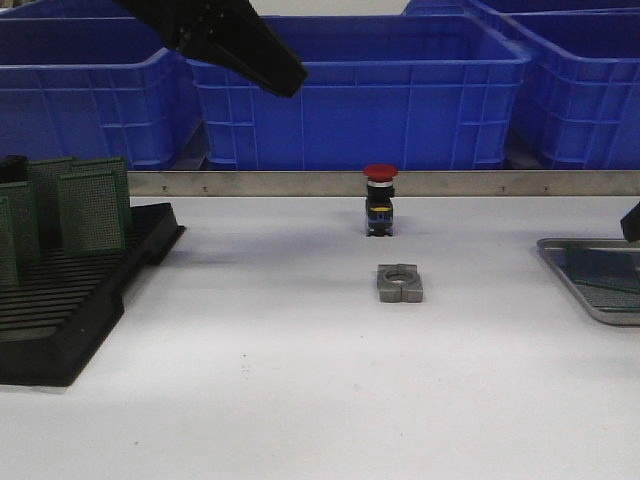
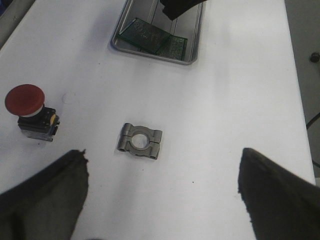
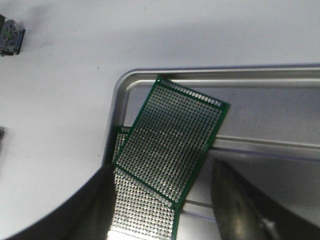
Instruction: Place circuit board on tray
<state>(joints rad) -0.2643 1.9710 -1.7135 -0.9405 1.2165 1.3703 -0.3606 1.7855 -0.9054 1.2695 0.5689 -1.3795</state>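
Boards [image 3: 167,150] are seen overlapped in the tray [image 3: 300,75]; the right claw [image 3: 160,210] is spread apart above them, the left claw [image 2: 162,200] likewise parted.

Tray [image 1: 590,275] cut off at the front view's right edge; lower circuit board [image 3: 145,210] partly hidden beneath the upper one [image 3: 172,145].

White table [image 1: 300,400]. Black slotted rack [image 1: 70,310] at left holds several green circuit boards [image 1: 90,210] standing upright. Red-capped push button [image 1: 380,200] stands mid-table near the metal rail [image 1: 250,183]; grey metal clamp block [image 1: 400,283] lies just in front of it. Silver tray [image 1: 560,262] at right edge, cut off by frame, green board [image 1: 610,275] lying inside. Blue bins [image 1: 360,90] behind the rail. Left arm [image 1: 225,40] hangs dark at top, fingertips unclear.
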